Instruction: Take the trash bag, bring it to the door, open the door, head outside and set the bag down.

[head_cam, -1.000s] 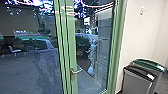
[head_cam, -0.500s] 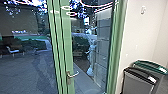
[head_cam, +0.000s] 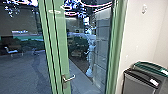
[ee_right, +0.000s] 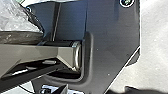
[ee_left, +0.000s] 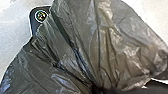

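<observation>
Trash bag seen bunched at left gripper, folds pinched in its fingers; right gripper's state cannot be told. Green-framed door noted ahead, grey bin to right.

- Trash bag: thin, glossy, crinkled plastic
- Door handle: smooth, shiny metal
- Door glass: smooth, reflective
- Wall: smooth, matt

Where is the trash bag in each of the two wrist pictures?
Left wrist view: the trash bag spreads large across the middle, partly covering the robot's dark plate.
Right wrist view: what looks like the same bag is at the picture's edge, beside the robot's jointed bar.
Shared landmark: the dark plate with its round fitting.
</observation>
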